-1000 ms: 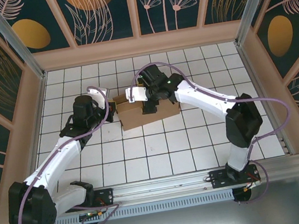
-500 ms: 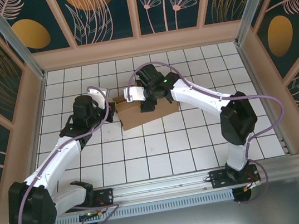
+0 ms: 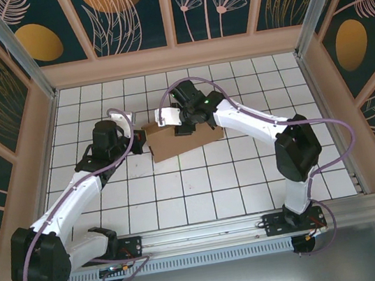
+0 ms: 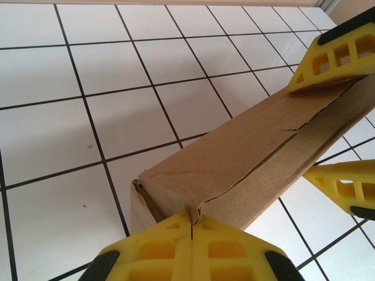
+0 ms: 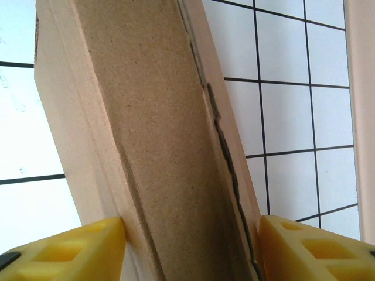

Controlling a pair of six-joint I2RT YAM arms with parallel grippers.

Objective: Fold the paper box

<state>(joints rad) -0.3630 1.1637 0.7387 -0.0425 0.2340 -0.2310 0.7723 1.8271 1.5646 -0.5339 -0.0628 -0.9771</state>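
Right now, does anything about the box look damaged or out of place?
Yes. The paper box shows a ragged, gaping seam along its top edge, seen from both wrist cameras, and its near corner looks crumpled. It also sits askew to the tile grid.

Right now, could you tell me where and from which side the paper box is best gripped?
Grip the paper box across its narrow thickness along the long far edge, coming from above, as the right end effector does with a finger on each face. The broad flat faces give the fingers parallel surfaces to squeeze.

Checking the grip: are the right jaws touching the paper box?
Touching. The right wrist view shows both yellow fingers pressed against the sides of the paper box.
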